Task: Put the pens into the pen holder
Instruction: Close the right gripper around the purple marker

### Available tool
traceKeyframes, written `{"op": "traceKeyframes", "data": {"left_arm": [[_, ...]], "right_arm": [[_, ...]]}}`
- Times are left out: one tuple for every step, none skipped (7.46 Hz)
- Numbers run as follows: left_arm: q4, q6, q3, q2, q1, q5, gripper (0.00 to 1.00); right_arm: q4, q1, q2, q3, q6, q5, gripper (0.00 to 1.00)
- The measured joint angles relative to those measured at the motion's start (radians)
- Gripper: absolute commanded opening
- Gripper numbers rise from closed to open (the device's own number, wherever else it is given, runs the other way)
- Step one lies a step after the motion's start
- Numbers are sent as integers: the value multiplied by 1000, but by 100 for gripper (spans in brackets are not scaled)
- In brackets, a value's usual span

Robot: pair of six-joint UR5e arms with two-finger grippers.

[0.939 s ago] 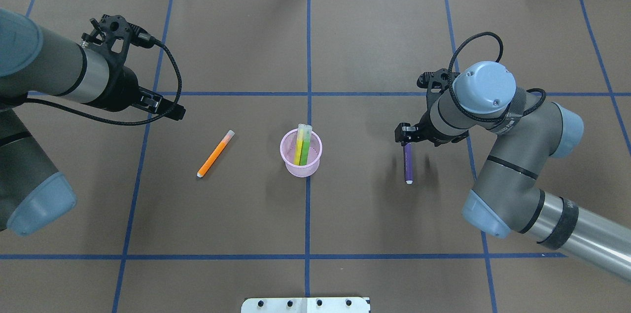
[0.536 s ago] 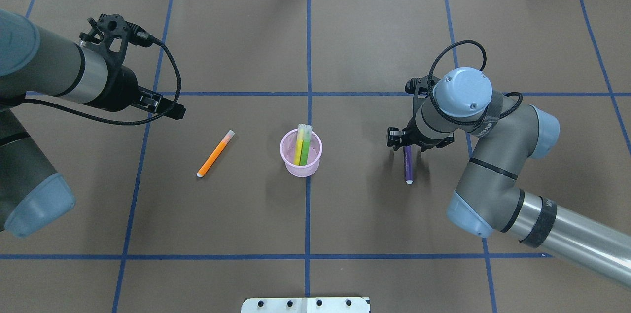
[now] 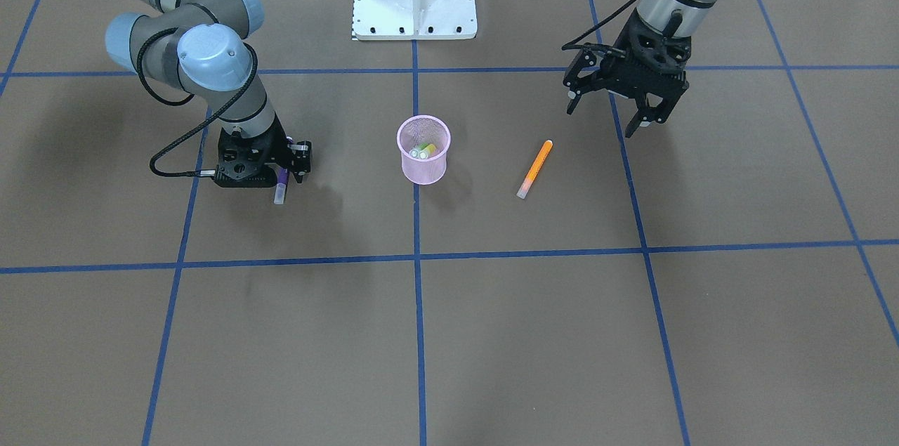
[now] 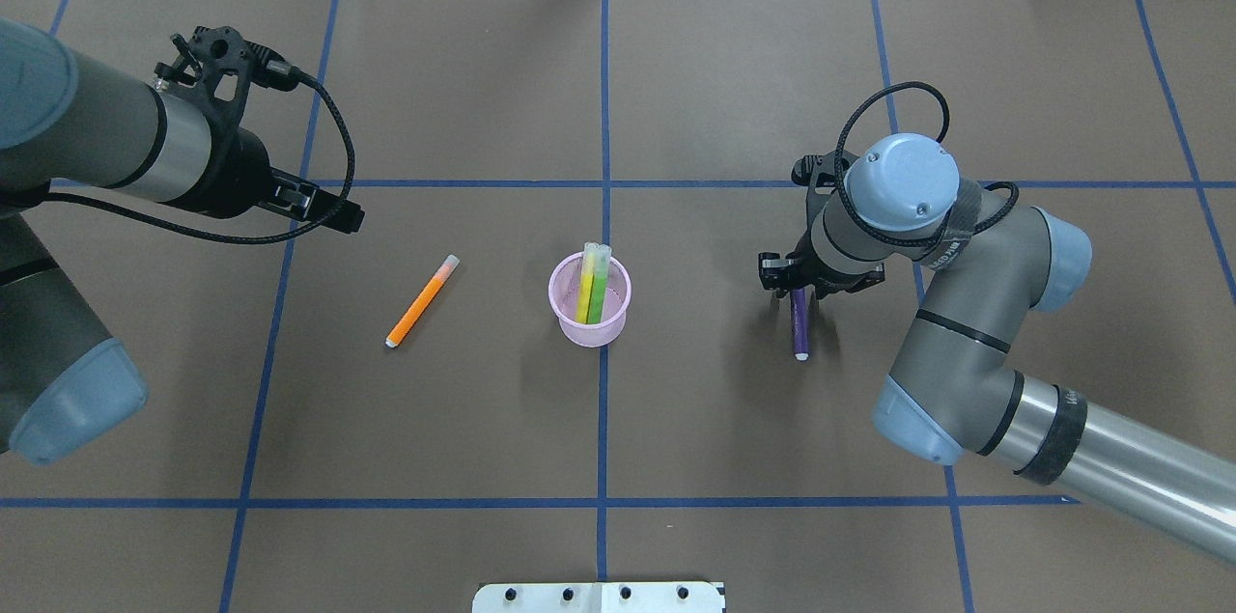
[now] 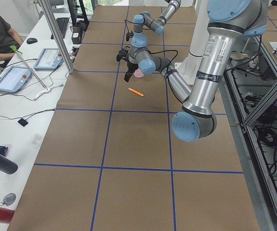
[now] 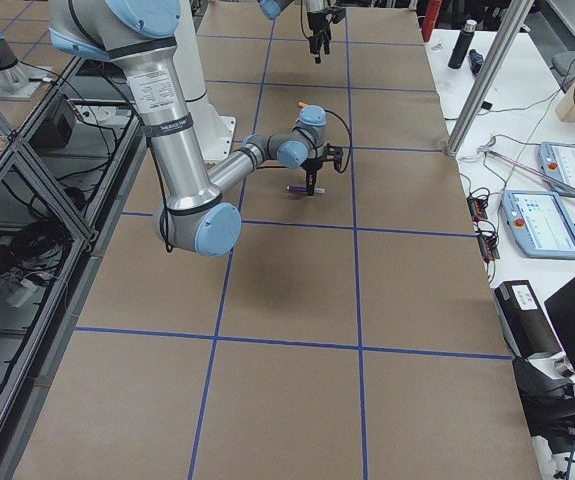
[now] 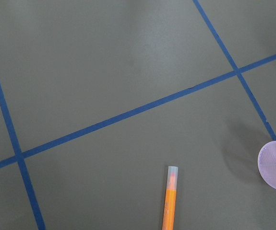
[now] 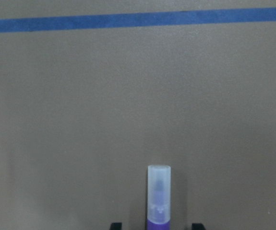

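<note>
Right pincer (image 4: 798,291), low at the table (image 4: 676,420) and released: its fingers (image 8: 197,226) stand on either side of the purple pen (image 4: 800,328) with a gap on each side, and the pale cap projects ahead of the fingertips in the wrist view. The pink mesh pen holder (image 3: 423,168) stands well apart from this pincer, on the side towards the left arm, with the yellow pen (image 4: 584,290) and green pen (image 4: 598,294) leaning inside. The orange pen (image 4: 420,302) lies flat beyond the holder, near the left pincer (image 3: 605,119), which hangs released, fingers spread, clear of the table.
</note>
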Motion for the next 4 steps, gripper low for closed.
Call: {"op": "traceKeyframes", "data": {"left_arm": [[0, -1, 0, 0, 0, 0, 99], [0, -2, 0, 0, 0, 0, 99], [0, -2, -2, 0, 0, 0, 99], [0, -2, -2, 1, 0, -1, 99]], "right_arm": [[0, 1, -2, -2, 0, 0, 37], [0, 1, -3, -4, 0, 0, 26], [0, 1, -3, -5, -1, 0, 0], [0, 1, -3, -4, -1, 1, 0]]}}
